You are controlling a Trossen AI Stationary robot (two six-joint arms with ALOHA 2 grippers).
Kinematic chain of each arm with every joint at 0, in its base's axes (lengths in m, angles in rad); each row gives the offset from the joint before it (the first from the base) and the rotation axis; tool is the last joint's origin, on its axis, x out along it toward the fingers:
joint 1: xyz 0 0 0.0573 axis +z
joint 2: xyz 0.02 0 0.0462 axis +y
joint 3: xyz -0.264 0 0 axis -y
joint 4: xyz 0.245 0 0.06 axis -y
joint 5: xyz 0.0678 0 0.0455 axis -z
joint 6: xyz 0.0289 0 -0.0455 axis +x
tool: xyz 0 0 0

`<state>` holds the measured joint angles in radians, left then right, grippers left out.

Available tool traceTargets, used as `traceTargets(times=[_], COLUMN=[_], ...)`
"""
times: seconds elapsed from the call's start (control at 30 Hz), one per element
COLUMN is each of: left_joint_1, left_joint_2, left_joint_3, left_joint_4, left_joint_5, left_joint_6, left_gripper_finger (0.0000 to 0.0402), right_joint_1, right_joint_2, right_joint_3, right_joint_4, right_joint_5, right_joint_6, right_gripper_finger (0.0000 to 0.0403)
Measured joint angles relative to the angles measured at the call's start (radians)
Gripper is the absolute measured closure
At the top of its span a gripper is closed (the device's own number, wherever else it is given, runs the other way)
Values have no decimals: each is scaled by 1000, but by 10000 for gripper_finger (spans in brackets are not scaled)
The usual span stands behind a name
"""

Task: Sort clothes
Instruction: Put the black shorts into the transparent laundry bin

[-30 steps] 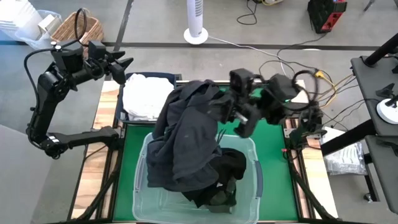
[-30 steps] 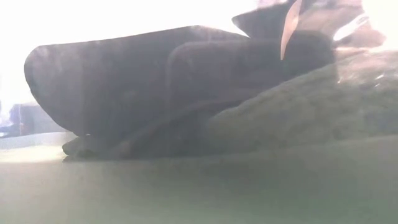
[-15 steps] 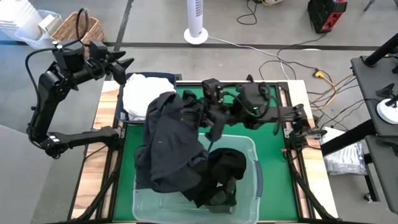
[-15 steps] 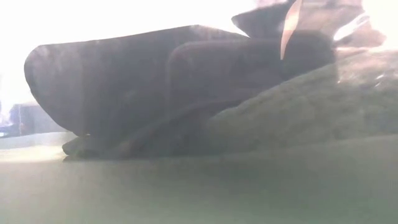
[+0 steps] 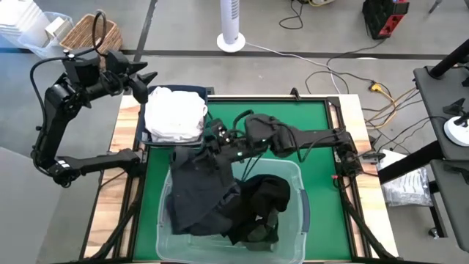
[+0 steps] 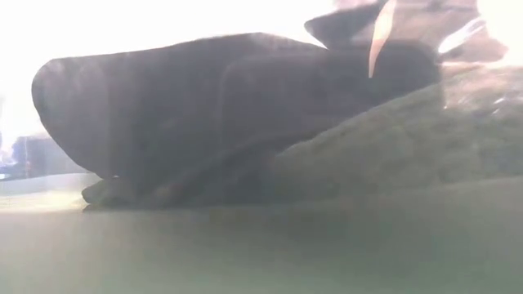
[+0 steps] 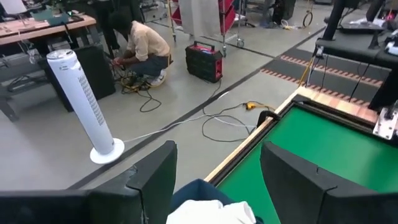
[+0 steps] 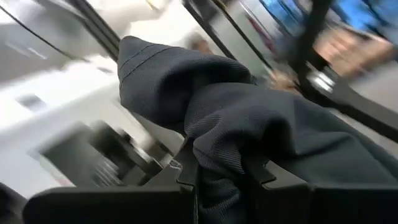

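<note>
My right gripper (image 5: 215, 141) reaches across the green mat toward the table's left and is shut on a dark grey garment (image 5: 196, 189). The garment hangs from it into the left part of the clear plastic tub (image 5: 299, 192). A black garment (image 5: 265, 199) lies in the tub; the low view shows dark cloth (image 6: 204, 122) and a dark green piece (image 6: 392, 139) through the tub wall. White clothes (image 5: 174, 114) lie piled in the navy bin (image 5: 198, 90). My left gripper (image 5: 143, 79) is open and empty, above the bin's far left; the white clothes also show in its wrist view (image 7: 211, 211). My right gripper pinches a bunched fold of the dark grey garment's ribbed cloth (image 8: 217, 134) between its two fingers, several layers. The cloth bulges out past the fingers (image 8: 189, 168). The rest of the garment hangs slack below the gripper, its lower part (image 5: 192, 213) lying in the tub.
The tub stands on the green mat (image 5: 308, 121) at the table's near middle. A wicker basket (image 5: 91, 33), a white tower fan (image 5: 232, 26) and cables lie on the floor beyond the far edge. A person (image 7: 146, 46) crouches far off in the room.
My right gripper has gone toward the table's left edge and down, still shut on the dark grey garment. The garment, before spread wide and held high over the tub, has come down and bunched up; it now hangs over the tub's left part.
</note>
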<state>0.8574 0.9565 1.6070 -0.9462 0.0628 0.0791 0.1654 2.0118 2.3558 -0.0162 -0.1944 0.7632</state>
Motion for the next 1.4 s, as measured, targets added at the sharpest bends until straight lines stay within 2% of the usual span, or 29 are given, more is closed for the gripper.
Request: traceTargets(times=[0.1, 0.3, 0.57, 0.73, 0.97, 1.4], left_joint_1=[0, 0, 0, 0, 0, 0], left_joint_2=[-1, -4, -3, 1, 14, 34], left_joint_3=[0, 0, 0, 0, 0, 0], left_joint_4=[-23, -33, -38, -38, -47, -66], left_joint_5=[0, 0, 0, 0, 0, 1], left_joint_6=[15, 18, 18, 18, 18, 36], left_gripper_finger=[191, 191, 191, 191, 191, 191], right_joint_1=[0, 0, 19, 35, 43, 84], right_joint_2=[-26, -52, -52, -50, -49, -48], right_joint_3=[0, 0, -2, -3, -6, -59], right_joint_4=[-218, -620, -974, -1106, -1214, -1353], right_joint_5=[6, 94, 144, 142, 127, -118], right_joint_6=[-47, -126, -352, -519, -609, -597], right_gripper_finger=[359, 359, 359, 359, 359, 360])
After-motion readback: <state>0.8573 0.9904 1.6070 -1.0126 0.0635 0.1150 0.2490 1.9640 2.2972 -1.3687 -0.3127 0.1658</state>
